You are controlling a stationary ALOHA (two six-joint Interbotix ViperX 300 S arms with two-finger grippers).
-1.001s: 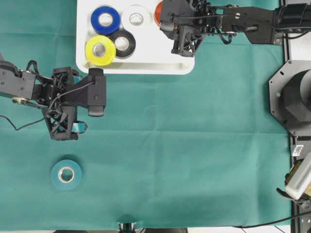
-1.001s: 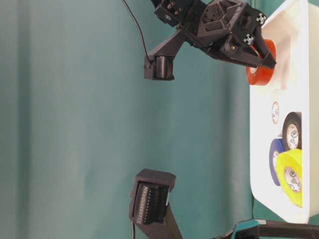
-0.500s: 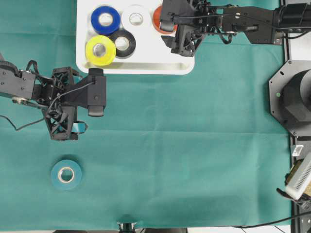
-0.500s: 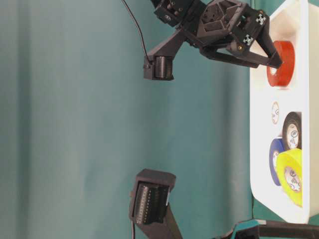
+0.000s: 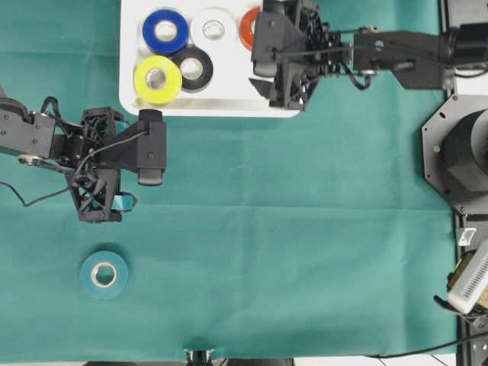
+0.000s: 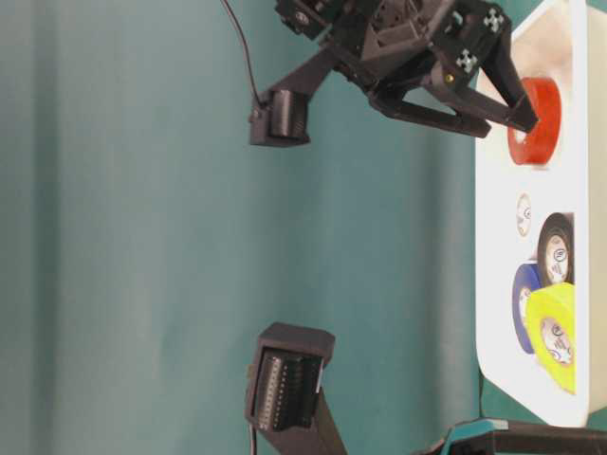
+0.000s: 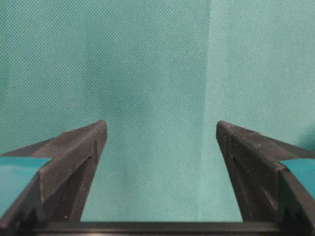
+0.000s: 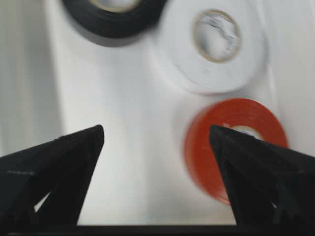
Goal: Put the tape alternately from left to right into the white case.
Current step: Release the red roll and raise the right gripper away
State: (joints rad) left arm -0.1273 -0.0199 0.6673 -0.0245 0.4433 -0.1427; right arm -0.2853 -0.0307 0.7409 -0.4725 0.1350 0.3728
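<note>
Left hand (image 5: pixel 114 200) spread, empty, over bare tabletop (image 5: pixel 305 229). Right hand (image 8: pixel 157 147) spread above white case (image 5: pixel 229 103), red roll (image 5: pixel 248 27) lying inside. Teal roll (image 5: pixel 104 274) sits near left hand: light, stiff ring; pinch across rim.

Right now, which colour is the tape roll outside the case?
Teal, best seen from overhead.

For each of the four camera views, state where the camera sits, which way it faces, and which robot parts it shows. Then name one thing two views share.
Overhead: above, facing down; both arms, teal roll on cloth.
Table-level: low, along the cloth toward the case; right gripper open.
Left wrist: on the left arm, facing cloth; left gripper open.
Right wrist: on the right arm, facing into the case; open fingers.
Shared: red roll shows in overhead, table-level and right wrist.
</note>
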